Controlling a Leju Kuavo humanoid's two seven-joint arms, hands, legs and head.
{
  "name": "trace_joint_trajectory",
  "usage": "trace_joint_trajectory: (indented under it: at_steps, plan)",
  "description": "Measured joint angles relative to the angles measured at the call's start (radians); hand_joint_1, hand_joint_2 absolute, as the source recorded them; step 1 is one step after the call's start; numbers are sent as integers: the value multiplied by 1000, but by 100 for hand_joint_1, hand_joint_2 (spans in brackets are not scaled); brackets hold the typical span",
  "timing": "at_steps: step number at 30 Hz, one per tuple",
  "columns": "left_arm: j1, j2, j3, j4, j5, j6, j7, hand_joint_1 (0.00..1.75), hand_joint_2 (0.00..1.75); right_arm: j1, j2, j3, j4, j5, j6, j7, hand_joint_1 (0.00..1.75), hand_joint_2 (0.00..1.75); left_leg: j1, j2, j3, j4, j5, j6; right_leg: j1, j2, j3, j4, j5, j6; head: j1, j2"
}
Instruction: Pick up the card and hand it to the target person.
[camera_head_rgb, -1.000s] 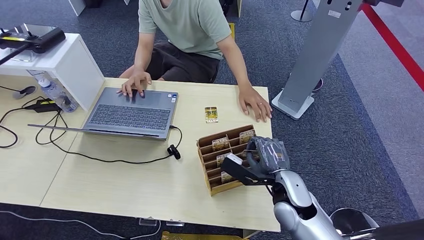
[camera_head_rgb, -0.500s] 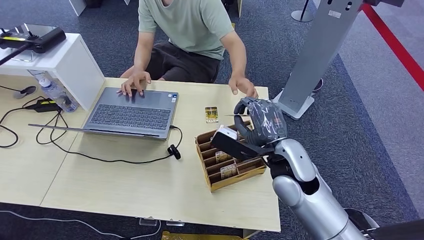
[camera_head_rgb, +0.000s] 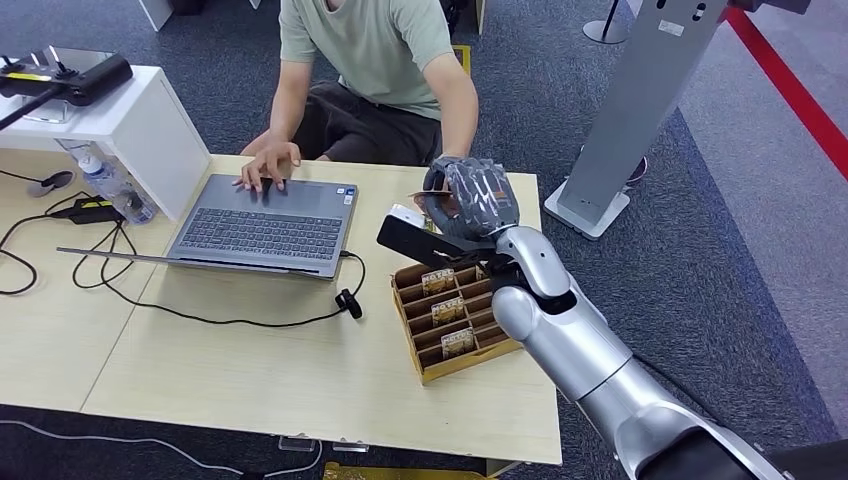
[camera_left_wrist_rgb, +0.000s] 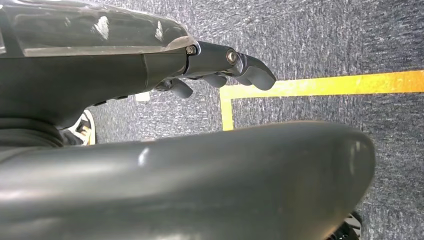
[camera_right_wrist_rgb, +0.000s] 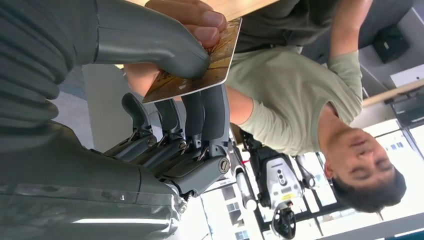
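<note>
My right hand (camera_head_rgb: 470, 200) is raised above the far edge of the table, in front of the seated person (camera_head_rgb: 370, 50). It pinches a brown and gold card (camera_right_wrist_rgb: 200, 70) between thumb and fingers (camera_right_wrist_rgb: 190, 115). The person's fingertips (camera_right_wrist_rgb: 195, 15) touch the card's far end. In the head view the card (camera_head_rgb: 432, 197) shows as a thin edge beside my hand. My left hand (camera_left_wrist_rgb: 220, 65) hangs over the carpet with its fingers loosely apart and nothing in it.
A wooden card rack (camera_head_rgb: 455, 315) with several cards stands under my right forearm. An open laptop (camera_head_rgb: 262, 225) lies to the left, with the person's other hand (camera_head_rgb: 265, 162) on it. Cables (camera_head_rgb: 200, 310) cross the table (camera_head_rgb: 250, 380). A grey stand (camera_head_rgb: 640, 110) rises at the right.
My right hand rose from the card rack with the card and moved towards the person. The person's hand left the table and came up to the card.
</note>
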Motion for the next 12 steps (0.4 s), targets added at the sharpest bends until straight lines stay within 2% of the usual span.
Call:
trace_joint_trajectory:
  at_steps: [3,7,12]
  plan:
    - [0,0,-1,0,4,0,0,0,0,-15,27,9,69,0,-11,-7,138,175,0,0,0,0,0,0,0,0,0,0,0,0,-1,0]
    - [0,0,-6,0,6,-1,0,0,0,-24,46,19,127,0,-22,-11,0,175,0,0,0,0,0,0,0,0,-1,0,0,0,0,0]
    - [1,0,-13,0,5,-11,7,0,0,-37,61,27,192,-7,-28,-13,0,175,0,0,0,0,0,0,0,0,-1,0,0,0,0,0]
